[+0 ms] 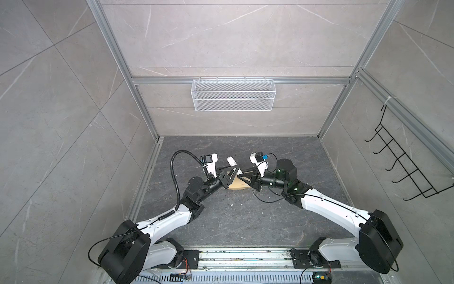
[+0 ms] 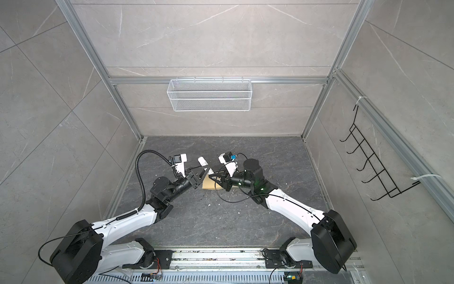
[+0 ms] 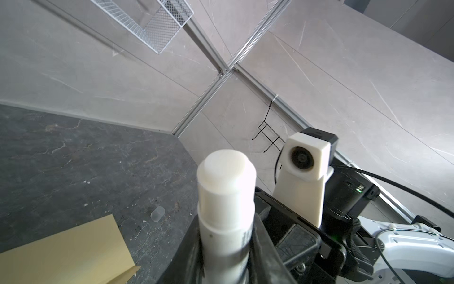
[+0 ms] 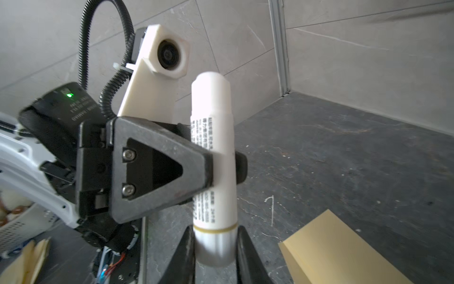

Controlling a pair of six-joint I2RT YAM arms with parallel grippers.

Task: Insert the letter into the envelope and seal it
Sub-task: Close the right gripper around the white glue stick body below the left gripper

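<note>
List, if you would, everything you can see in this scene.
table: 1, dark grey, marbled, floor of the cell
envelope: 1, tan, lying on the table
cap: 1, clear, on the table, apart from the envelope
glue stick: 1, white, held up off the table
basket: 1, white mesh, on the back wall
hook rack: 1, black wire, on the right wall
arms: 2, white and black, reaching in from the near edge
left gripper: 1, black, shut on the glue stick's middle
right gripper: 1, black, shut on its base
</note>
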